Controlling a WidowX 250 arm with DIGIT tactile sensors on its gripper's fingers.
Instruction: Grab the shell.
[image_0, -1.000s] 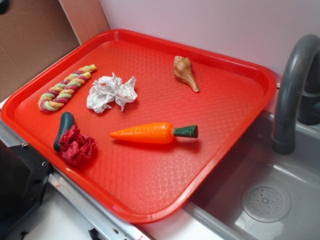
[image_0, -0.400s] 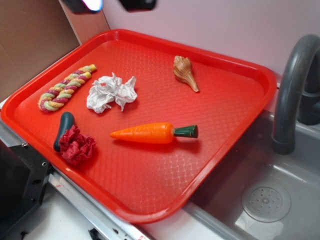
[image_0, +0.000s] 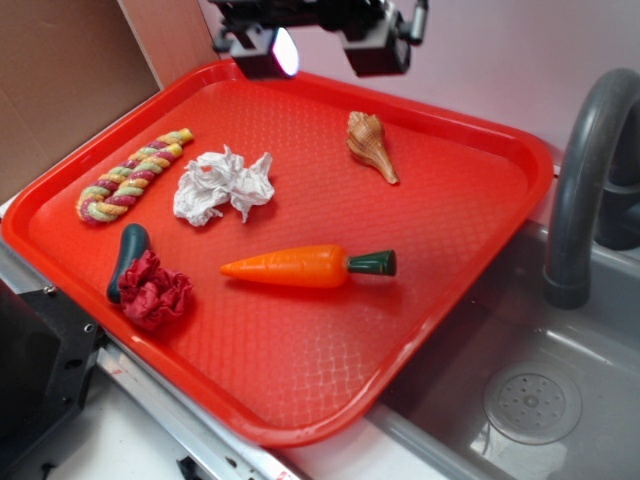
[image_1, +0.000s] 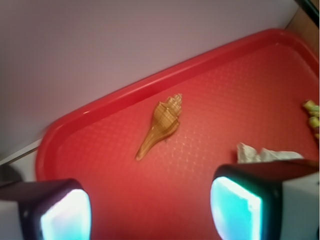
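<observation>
Lying alone near the far rim of the red tray (image_0: 470, 300), the shell (image_1: 161, 125) is judged light, rigid and slick; its ribbed wide body is best pinched. The gripper (image_0: 315, 48) is held open above, empty.

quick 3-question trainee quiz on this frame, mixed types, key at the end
1. True or false: the gripper is closed on the shell.
2. Multiple choice: which item on the red tray lies nearest the crumpled white paper? A) the carrot B) the braided rope C) the shell
3. Fill in: in the wrist view, the shell lies ahead of the open fingers, its pointed tail aimed toward the ____ finger.

Key
1. False: it hangs open above the tray's far edge, clear of the shell.
2. B
3. left
</observation>
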